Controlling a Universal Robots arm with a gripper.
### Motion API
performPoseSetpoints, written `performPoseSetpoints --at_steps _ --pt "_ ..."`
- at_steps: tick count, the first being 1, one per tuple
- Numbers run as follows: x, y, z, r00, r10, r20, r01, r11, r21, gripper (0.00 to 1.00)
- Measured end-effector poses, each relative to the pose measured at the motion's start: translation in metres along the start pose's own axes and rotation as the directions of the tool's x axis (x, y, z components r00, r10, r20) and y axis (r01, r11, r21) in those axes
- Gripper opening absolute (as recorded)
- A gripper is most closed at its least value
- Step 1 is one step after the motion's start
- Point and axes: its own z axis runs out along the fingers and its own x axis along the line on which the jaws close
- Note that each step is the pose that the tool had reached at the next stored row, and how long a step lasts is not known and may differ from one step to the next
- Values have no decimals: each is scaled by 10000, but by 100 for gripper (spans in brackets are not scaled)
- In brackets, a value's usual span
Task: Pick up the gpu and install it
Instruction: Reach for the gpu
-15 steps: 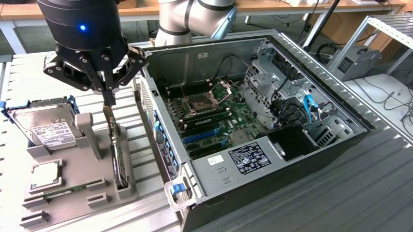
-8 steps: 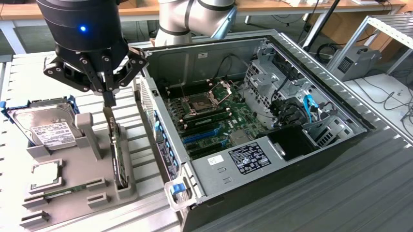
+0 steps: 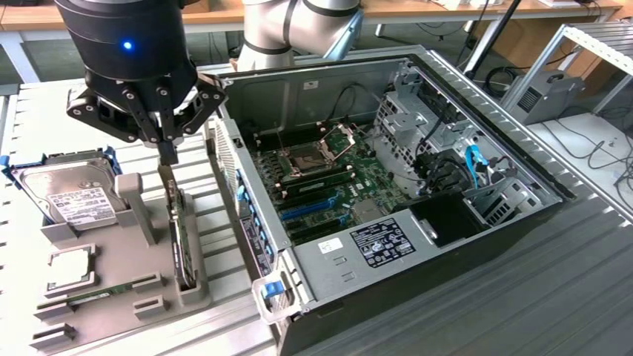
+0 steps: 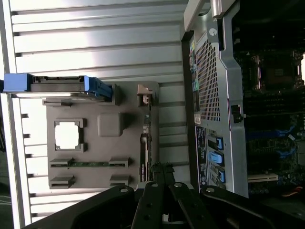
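The open computer case (image 3: pixel 475 274) lies on its side on the ribbed metal table (image 3: pixel 554 311), taking up the middle and the exterior view's right, its motherboard (image 3: pixel 327 185) exposed with blue slots along the near edge. Just beside the case, on the exterior view's left, sits a grey fixture tray (image 3: pixel 118 259) holding the loose parts. At the tray's far end a hard drive (image 3: pixel 74 196) with a white label rests in a blue carrier. The gpu (image 3: pixel 179 237) stands on its long edge in a narrow slot along the side of the tray nearest the case, and has not yet been lifted out. The gripper (image 3: pixel 168 157) hangs over the card, its dark fingers pressed together into a single narrow blade pointing straight down. Their tips sit above the card, and whether they touch it cannot be told; nothing is seen between them. In the wrist view the gpu (image 4: pixel 143 155) runs lengthwise toward the gripper (image 4: pixel 160 171) and lies just beside the closed tips. A square processor (image 3: pixel 67 268) and a thin green memory stick (image 3: pixel 99 291) lie in their own seats further along the tray.
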Motion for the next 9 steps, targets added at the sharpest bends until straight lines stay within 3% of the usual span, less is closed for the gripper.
performPoseSetpoints --at_steps 9 --pt "-2 -21 0 10000 0 1 0 10000 -1 11"
